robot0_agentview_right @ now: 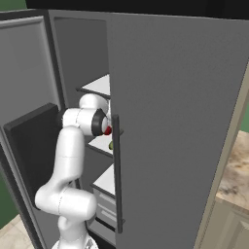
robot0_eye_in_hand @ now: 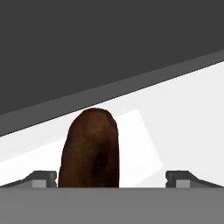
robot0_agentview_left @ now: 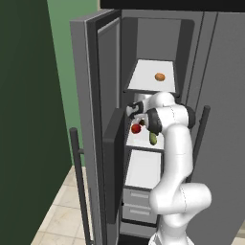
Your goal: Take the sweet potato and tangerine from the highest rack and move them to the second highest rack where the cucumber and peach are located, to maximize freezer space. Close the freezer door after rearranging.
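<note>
The sweet potato (robot0_eye_in_hand: 90,148) lies on the second highest rack (robot0_eye_in_hand: 183,113), between the tips of the wide-open pincer (robot0_eye_in_hand: 111,178), which grips nothing. The tangerine (robot0_agentview_left: 160,76) sits above on the highest rack (robot0_agentview_left: 146,79).

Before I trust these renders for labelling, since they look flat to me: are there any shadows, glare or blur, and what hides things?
Left base view: even light, no glare, sharp; the tangerine casts barely any shadow on the highest rack. Right base view: equally sharp, but the closed wider door hides most shelves. Hand view: the sweet potato looms large between the open gripper tips, edges slightly soft, with a paler patch on the shelf behind it.
</note>
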Controlling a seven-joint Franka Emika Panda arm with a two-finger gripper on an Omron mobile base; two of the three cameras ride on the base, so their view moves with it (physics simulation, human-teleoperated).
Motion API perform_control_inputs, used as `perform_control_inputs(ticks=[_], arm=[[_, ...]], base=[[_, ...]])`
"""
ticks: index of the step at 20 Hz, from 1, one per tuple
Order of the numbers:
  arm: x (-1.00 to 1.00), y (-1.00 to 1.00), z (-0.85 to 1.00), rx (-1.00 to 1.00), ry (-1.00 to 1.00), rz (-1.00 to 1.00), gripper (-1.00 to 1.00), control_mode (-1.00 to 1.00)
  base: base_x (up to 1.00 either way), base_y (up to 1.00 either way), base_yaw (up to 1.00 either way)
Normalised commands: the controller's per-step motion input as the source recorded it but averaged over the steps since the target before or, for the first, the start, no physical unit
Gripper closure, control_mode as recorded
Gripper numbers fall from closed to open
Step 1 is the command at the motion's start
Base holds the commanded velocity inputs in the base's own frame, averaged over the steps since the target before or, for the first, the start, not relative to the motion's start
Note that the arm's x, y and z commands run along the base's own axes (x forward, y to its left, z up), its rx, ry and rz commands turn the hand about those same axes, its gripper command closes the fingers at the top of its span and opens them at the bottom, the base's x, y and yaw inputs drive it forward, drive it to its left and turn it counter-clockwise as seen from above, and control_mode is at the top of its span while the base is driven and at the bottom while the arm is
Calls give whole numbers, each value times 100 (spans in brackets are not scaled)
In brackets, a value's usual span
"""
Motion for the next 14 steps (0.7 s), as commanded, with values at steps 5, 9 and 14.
perform_control_inputs(ticks=[5, 9, 14], arm=[[-11, 0, -35, 0, -14, 0, -100, -100], [-21, 0, -29, 0, -12, 0, -100, -100], [-10, 1, -45, -1, -16, 0, -100, -100]], base=[[0, 0, 0], [0, 0, 0], [0, 0, 0]])
